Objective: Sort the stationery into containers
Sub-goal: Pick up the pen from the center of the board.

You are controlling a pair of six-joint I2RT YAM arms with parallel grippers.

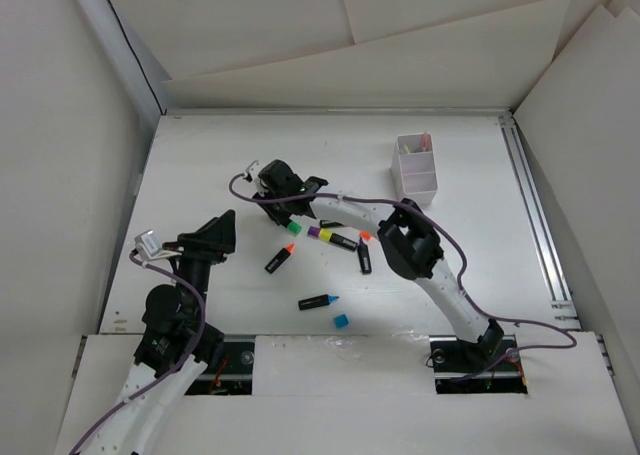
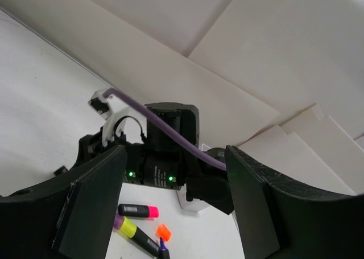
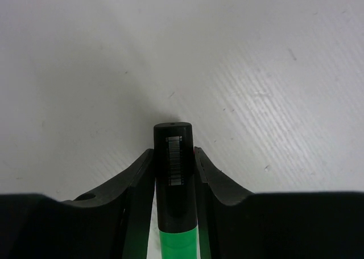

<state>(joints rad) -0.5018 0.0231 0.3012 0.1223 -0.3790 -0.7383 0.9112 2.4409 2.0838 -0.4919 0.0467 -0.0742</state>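
Right wrist: a green highlighter (image 3: pixel 173 173) is clenched by the right fingers (image 3: pixel 133 185), the pickup step; left fingers (image 2: pixel 94 196) are spread, empty. Carrying to the white box (image 1: pixel 418 185) is needed next.

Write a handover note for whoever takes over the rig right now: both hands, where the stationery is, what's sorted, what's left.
Right hand: closed on the green highlighter's barrel, close to the table.
Left hand: open, empty, hovering.
Done: a few pieces stand in the white box.
Left: box the green highlighter, then the loose ones: yellow-and-purple highlighter, pink highlighter, left orange highlighter, right orange highlighter, blue pen, blue cap.
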